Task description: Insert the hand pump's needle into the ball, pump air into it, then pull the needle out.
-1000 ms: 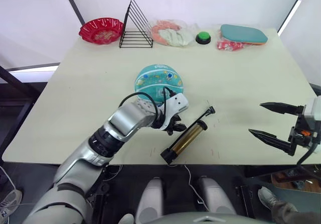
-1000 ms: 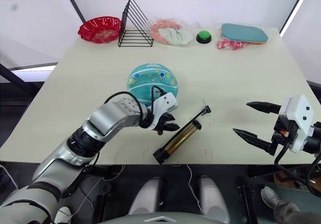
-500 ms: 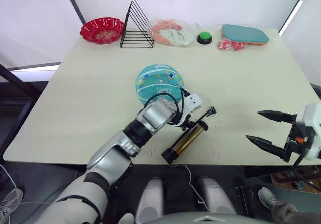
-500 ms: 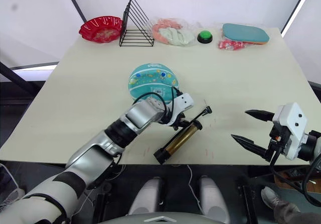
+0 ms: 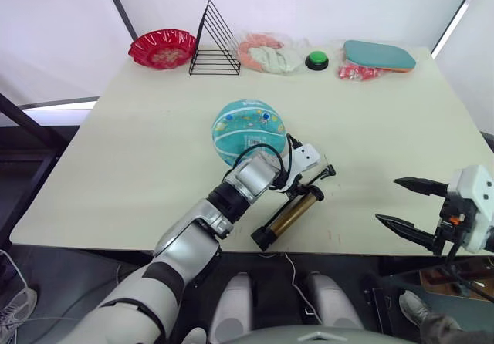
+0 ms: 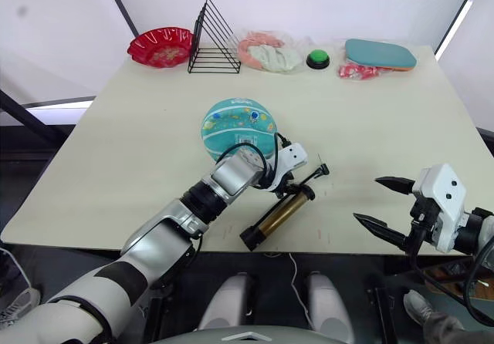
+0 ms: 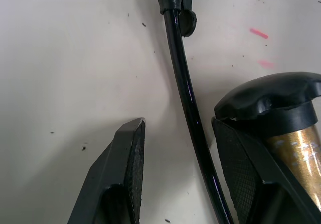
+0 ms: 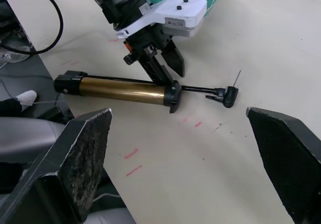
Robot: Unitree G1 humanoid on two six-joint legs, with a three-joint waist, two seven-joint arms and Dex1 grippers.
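Bright even light, soft faint shadows; left wrist view slightly blurred close-up

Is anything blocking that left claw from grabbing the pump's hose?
Nothing visible does. The left gripper is open, its fingers on either side of the thin black hose, beside the hand pump on the table.
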